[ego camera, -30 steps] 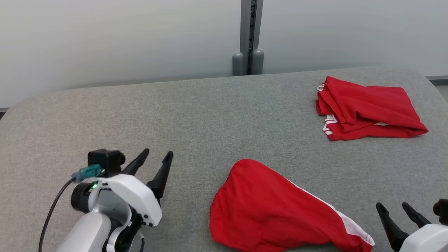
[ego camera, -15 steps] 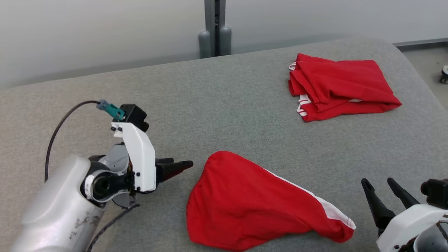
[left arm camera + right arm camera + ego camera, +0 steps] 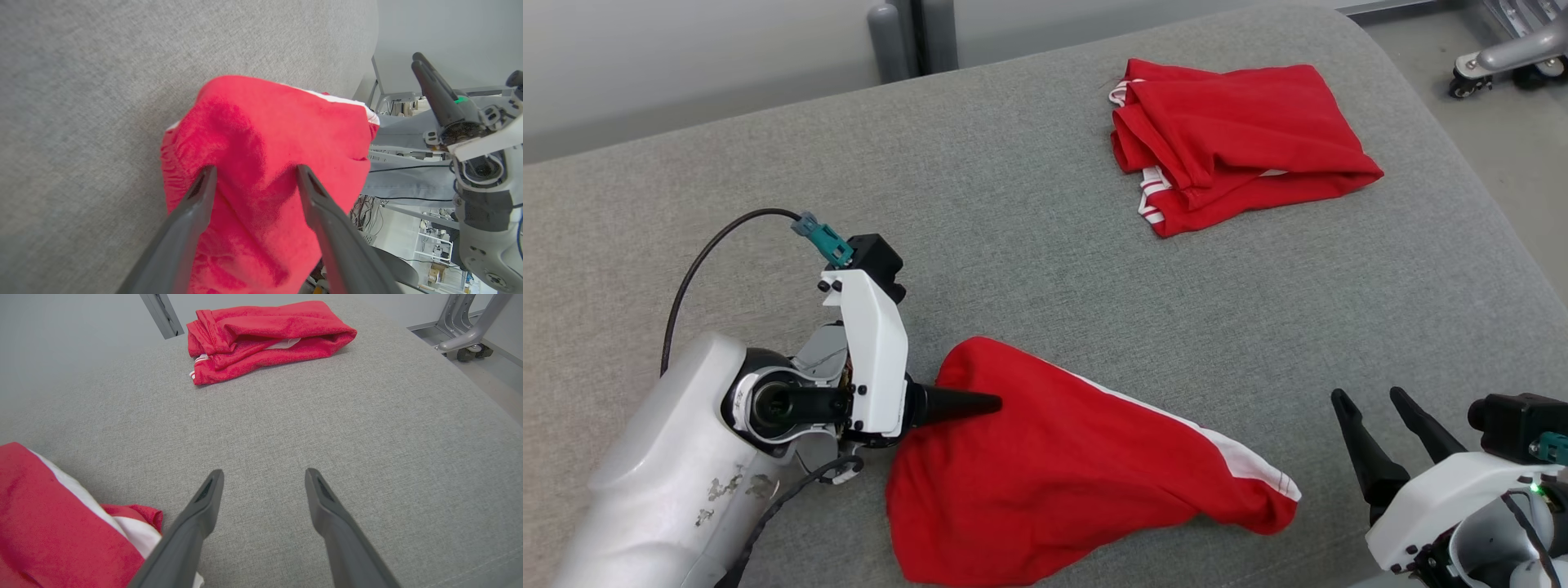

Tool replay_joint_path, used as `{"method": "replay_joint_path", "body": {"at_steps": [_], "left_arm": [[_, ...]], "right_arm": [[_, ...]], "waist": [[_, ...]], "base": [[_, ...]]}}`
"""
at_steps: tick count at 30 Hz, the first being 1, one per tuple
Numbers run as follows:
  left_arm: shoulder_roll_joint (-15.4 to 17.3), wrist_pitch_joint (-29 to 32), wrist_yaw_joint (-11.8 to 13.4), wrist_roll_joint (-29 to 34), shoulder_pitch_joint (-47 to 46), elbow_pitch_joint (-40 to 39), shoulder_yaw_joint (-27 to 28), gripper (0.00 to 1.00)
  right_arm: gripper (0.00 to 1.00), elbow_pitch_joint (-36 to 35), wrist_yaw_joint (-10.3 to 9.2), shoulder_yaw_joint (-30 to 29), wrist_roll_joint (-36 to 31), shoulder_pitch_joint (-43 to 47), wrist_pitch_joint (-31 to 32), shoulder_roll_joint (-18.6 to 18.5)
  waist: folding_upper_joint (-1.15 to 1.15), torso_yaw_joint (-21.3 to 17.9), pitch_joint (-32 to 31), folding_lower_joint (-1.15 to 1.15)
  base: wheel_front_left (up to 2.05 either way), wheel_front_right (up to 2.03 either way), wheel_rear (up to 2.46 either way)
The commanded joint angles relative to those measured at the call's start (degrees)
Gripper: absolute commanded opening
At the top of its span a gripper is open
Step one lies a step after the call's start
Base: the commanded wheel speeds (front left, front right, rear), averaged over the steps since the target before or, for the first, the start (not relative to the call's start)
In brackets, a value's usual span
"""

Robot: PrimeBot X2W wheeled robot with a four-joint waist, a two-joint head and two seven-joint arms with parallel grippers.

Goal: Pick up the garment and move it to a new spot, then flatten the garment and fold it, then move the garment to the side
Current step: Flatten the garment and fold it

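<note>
Left end effector (image 3: 255, 168) spread over garment (image 3: 1078, 482), crumpled, red, white-striped

Left gripper (image 3: 256, 169) spread over a red garment (image 3: 278, 122) on a grey cushion (image 3: 81, 102)

The two dark fingers (image 3: 192, 220) rise from the bottom edge with a wide gap between them, and their tips lie over the rumpled cloth, a soft ridge of it between them. The garment lies bunched, its gathered edge towards the left finger, and a white stripe (image 3: 327, 98) runs along its far side near the cushion's rim. Beyond that rim, at the upper right, the right gripper (image 3: 416, 61) stands well apart from the cloth, its fingers seen almost one behind the other above a white and grey wrist with a small green light (image 3: 461, 100). Cables (image 3: 408, 169) and a metal frame (image 3: 384, 98) show behind it.
</note>
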Motion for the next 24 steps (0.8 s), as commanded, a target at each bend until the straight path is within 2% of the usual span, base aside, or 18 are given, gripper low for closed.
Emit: {"method": "replay_joint_path", "body": {"at_steps": [1, 6, 7, 8, 9, 15, 24], "left_arm": [[0.22, 0.38, -0.09, -0.21, -0.56, 0.06, -0.08, 1.0], [0.53, 0.61, -0.08, 1.03, 0.76, 0.41, -1.42, 1.0], [0.69, 0.24, -0.14, 1.57, 0.76, 0.34, -1.6, 0.5], [0.83, -0.42, -0.22, 1.94, 0.66, 0.2, -1.63, 0.08], [0.72, -0.94, -0.31, 1.94, 0.62, 0.14, -1.65, 0.0], [-0.07, -5.3, -0.63, 1.65, -2.31, -0.99, -0.33, 0.0], [-0.45, -17.93, -0.51, 2.82, -8.58, -5.23, -1.12, 0.0]], "right_arm": [[1.0, 0.28, 0.04, -0.09, 0.36, -0.78, -0.47, -0.2], [1.0, 1.28, 0.04, 0.69, 0.25, -1.27, -1.23, 0.17], [1.0, 1.5, 0.04, 0.82, 0.29, -1.4, -1.37, 0.27], [1.0, 1.73, 0.04, 0.88, 0.29, -1.57, -1.52, 0.35], [1.0, 1.92, 0.04, 0.88, 0.28, -1.77, -1.49, 0.41], [1.0, 2.76, 0.04, 0.16, -0.14, -2.33, -1.74, -0.26], [1.0, 2.86, 0.04, 0.34, 0.33, -2.39, -1.4, -0.86]], "waist": [[0.0, -0.51, 0.41, 0.0], [0.0, -0.87, 0.86, 0.0], [0.0, -0.82, 0.96, 0.0], [0.0, -0.74, 1.05, 0.0], [0.0, -0.58, 1.06, 0.0], [0.0, 0.9, -0.23, 0.0], [0.0, 1.76, -2.56, 0.0]], "base": [[0.0, 0.0, 0.0], [0.0, 0.0, 0.0], [0.0, 0.0, 0.0], [0.0, 0.0, 0.0], [0.0, 0.0, 0.0], [0.0, 0.0, 0.0], [0.0, 0.0, 0.0]]}}
